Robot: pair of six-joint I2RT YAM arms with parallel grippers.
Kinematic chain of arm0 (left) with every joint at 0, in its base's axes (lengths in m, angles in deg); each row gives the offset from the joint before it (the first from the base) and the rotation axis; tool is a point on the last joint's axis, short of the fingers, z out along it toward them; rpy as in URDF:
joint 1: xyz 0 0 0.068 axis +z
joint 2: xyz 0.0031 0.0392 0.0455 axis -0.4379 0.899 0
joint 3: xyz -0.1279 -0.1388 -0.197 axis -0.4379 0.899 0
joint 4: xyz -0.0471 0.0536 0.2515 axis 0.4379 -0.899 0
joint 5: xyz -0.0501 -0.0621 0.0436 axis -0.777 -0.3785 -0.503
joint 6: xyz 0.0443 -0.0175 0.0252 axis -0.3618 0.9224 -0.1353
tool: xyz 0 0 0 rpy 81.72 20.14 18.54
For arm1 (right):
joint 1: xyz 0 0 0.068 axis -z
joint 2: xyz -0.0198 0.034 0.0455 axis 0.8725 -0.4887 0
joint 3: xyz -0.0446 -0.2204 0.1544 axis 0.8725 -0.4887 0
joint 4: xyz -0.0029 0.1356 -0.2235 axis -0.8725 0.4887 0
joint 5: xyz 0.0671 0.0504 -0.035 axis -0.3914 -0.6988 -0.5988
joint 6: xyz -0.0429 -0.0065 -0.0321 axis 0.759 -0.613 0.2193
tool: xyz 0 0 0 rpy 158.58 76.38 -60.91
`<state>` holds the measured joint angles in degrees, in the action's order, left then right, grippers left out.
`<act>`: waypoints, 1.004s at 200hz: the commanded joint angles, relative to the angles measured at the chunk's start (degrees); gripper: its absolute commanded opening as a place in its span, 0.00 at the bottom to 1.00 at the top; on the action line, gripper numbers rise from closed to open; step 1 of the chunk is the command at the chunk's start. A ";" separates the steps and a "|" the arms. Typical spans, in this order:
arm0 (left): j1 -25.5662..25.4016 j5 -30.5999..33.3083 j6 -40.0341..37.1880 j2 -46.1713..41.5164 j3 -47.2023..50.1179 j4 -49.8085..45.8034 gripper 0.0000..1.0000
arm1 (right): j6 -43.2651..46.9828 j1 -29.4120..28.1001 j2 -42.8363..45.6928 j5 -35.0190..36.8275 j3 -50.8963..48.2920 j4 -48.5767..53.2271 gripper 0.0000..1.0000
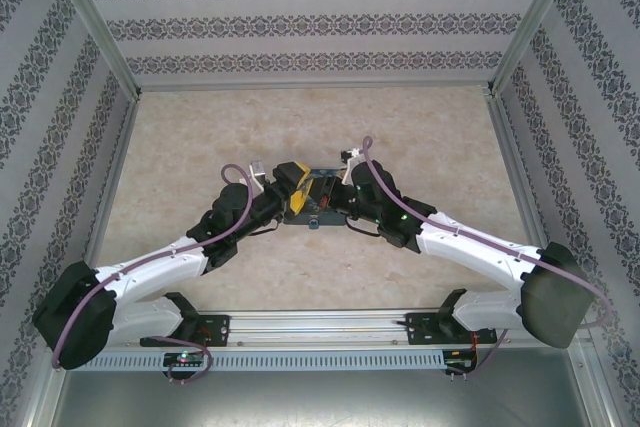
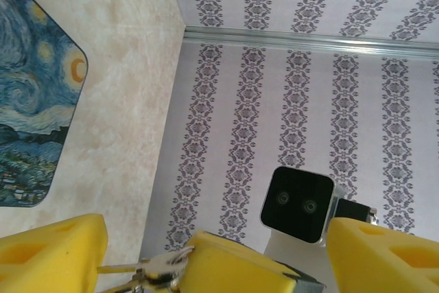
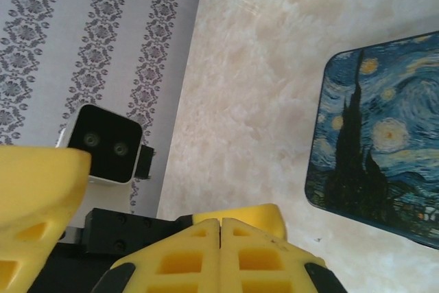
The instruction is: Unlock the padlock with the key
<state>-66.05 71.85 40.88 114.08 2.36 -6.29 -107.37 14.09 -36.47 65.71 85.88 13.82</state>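
Observation:
My right gripper (image 3: 219, 228) has its yellow fingers pressed together with no gap. In the left wrist view those shut fingers (image 2: 236, 265) sit between the two wide-apart fingers of my left gripper (image 2: 216, 245), which is open. A small silvery key (image 2: 137, 269) on a wire ring sticks out sideways from the edge of the right gripper's fingers, towards the left gripper's finger (image 2: 51, 252). Both grippers meet over the middle of the table (image 1: 293, 179). I cannot make out the padlock in any view.
A flat blue-and-yellow Starry Night case (image 2: 31, 87) (image 3: 384, 149) lies on the beige marbled table (image 1: 200, 137), just beside and below the grippers. Patterned walls with aluminium posts (image 1: 95, 17) enclose the table on three sides. Each wrist view shows the other arm's black camera (image 2: 296, 204) close by.

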 commanded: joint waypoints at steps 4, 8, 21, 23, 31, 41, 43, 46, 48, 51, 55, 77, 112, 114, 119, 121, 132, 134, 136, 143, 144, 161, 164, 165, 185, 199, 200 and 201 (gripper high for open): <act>-0.71 0.70 -1.70 -2.40 -1.04 0.28 0.82 | -0.36 0.47 -0.26 0.58 -1.45 1.06 0.00; -0.71 0.66 -1.75 -2.37 -1.08 0.28 0.82 | -0.31 0.46 -0.24 0.64 -1.42 1.10 0.00; -0.71 0.62 -1.86 -2.29 -1.07 0.30 0.81 | -0.31 0.51 -0.39 0.67 -1.34 1.08 0.00; -0.71 0.62 -1.82 -2.28 -1.06 0.30 0.80 | -0.28 0.56 -0.41 0.58 -1.33 1.03 0.00; -0.71 0.61 -1.90 -2.28 -1.12 0.41 0.79 | -0.33 0.54 -0.51 0.54 -1.34 1.02 0.00; -0.78 0.57 -1.98 -2.28 -1.12 0.39 0.77 | -0.27 0.54 -0.64 0.33 -1.33 0.77 0.00; -0.75 0.56 -1.98 -2.32 -1.18 0.37 0.77 | -0.31 0.54 -0.65 0.32 -1.33 0.78 0.00; -0.73 0.59 -1.96 -2.29 -1.13 0.36 0.76 | -0.34 0.59 -0.69 0.27 -1.33 0.74 0.00; -0.71 0.68 -1.98 -2.28 -1.12 0.41 0.76 | -0.39 0.60 -0.68 0.26 -1.33 0.75 0.00; -0.71 0.71 -1.99 -2.28 -1.11 0.38 0.75 | -0.37 0.58 -0.68 0.25 -1.33 0.75 0.00; -0.71 0.70 -1.99 -2.28 -1.09 0.40 0.74 | -0.35 0.59 -0.68 0.30 -1.33 0.75 0.00; -0.73 0.78 -2.23 -2.29 -1.11 0.20 0.69 | -0.52 0.51 -0.43 0.09 -1.42 0.62 0.00; -0.71 1.23 -2.25 -2.32 -0.79 0.09 0.64 | -0.36 0.16 -0.06 -0.05 -1.24 0.61 0.00; -0.71 1.23 -2.25 -2.29 -0.77 0.12 0.63 | -0.40 0.16 -0.11 -0.06 -1.24 0.63 0.00; -0.73 1.30 -2.25 -2.28 -0.76 0.16 0.63 | -0.52 0.16 -0.14 -0.16 -1.29 0.69 0.00; -0.71 1.32 -2.25 -2.28 -0.72 0.16 0.63 | -0.46 0.09 -0.13 -0.18 -1.25 0.67 0.00; -0.71 1.45 -2.25 -2.43 -0.69 0.02 0.63 | -0.69 -0.22 0.00 -0.38 -1.33 0.47 0.00; -0.71 1.53 -2.25 -2.45 -0.68 -0.07 0.63 | -0.70 -0.22 0.02 -0.38 -1.40 0.38 0.00; -0.71 1.57 -2.25 -2.43 -0.72 -0.08 0.63 | -0.77 -0.33 0.07 -0.43 -1.43 0.26 0.00; -0.71 1.65 -2.20 -2.52 -0.71 -0.11 0.64 | -0.93 -0.57 0.19 -0.41 -1.51 0.01 0.00; -0.71 1.66 -2.23 -2.53 -0.69 -0.14 0.64 | -0.90 -0.69 0.24 -0.40 -1.55 0.03 0.00; -0.75 1.76 -2.25 -2.50 -0.76 -0.17 0.67 | -0.83 -1.80 0.53 -0.38 -1.38 -0.04 0.00; -0.71 1.76 -2.23 -2.46 -0.76 -0.21 0.67 | -0.76 -2.04 0.52 -0.39 -1.34 -0.03 0.00; -0.71 1.76 -2.20 -2.46 -0.76 -0.19 0.67 | -0.73 -2.13 0.49 -0.39 -1.33 0.01 0.00; -0.72 1.76 -2.38 -2.54 -0.95 -0.50 0.70 | -0.76 -3.80 0.64 0.19 -1.44 -0.05 0.00; -0.71 1.76 -2.50 -2.58 -0.94 -0.51 0.70 | -0.57 -4.58 0.70 0.97 -1.85 0.14 0.00; -0.75 1.76 -2.51 -2.56 -0.98 -0.51 0.70 | -0.59 -4.63 0.72 1.04 -1.90 0.14 0.00; -0.77 1.76 -2.51 -2.64 -1.00 -0.51 0.70 | -0.56 -4.65 0.72 1.12 -1.96 0.10 0.00</act>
<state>-66.05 72.72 39.33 113.38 2.36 -9.30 -107.42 11.03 -36.31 65.68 85.55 12.75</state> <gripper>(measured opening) 0.701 0.064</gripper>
